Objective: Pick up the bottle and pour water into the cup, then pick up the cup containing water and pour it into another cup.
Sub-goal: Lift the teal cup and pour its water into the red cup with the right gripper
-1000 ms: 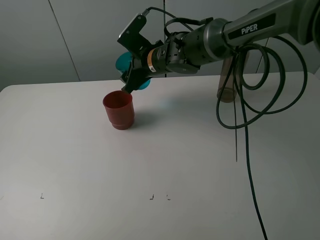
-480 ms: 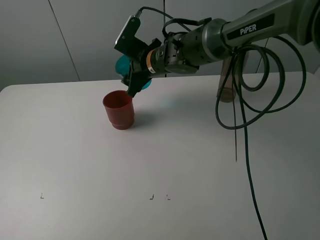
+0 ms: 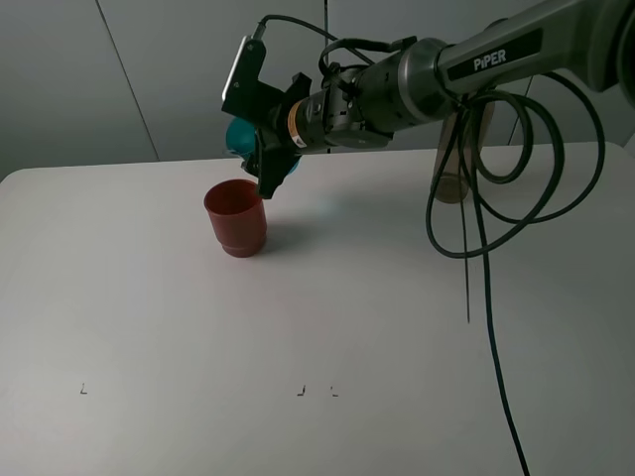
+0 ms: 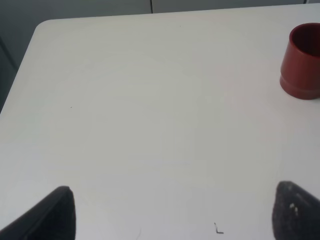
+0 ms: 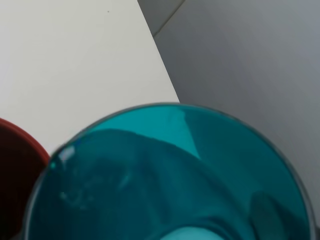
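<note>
My right gripper [image 3: 266, 161] reaches across to the left and is shut on the teal translucent cup [image 3: 238, 134]. It holds the cup tilted in the air just above the far rim of the dark-red cup [image 3: 235, 216]. In the right wrist view the teal cup [image 5: 165, 175] fills the frame, and the red cup's rim [image 5: 15, 170] shows at the edge. The smoky bottle [image 3: 454, 183] stands at the back right, partly behind the cables. My left gripper [image 4: 177, 212] is open and empty low over the table, with the red cup [image 4: 302, 62] well away from it.
Black cables [image 3: 476, 228] hang in loops from the right arm down to the white table [image 3: 347, 327]. A grey wall rises behind the table's far edge. Small black marks [image 3: 301, 392] lie near the front.
The right wrist has rolled, and its camera housing has swung down and to the left. The teal cup has turned with it above the red cup. The red cup and the bottle have not moved.
</note>
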Tool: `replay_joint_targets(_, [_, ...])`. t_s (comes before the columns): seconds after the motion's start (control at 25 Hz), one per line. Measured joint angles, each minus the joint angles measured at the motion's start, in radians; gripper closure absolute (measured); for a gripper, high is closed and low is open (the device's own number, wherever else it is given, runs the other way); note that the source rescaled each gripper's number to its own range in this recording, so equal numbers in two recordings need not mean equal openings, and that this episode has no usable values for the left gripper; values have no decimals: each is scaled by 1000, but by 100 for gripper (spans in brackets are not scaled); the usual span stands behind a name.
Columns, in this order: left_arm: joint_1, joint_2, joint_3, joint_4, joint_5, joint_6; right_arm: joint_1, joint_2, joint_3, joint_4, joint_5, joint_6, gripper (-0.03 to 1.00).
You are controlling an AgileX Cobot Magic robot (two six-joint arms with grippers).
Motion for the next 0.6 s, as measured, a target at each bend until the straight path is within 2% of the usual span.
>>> replay_joint_targets(0.6, [0,0,0,0,0,0,19,0,-18,-25,74,-143,89])
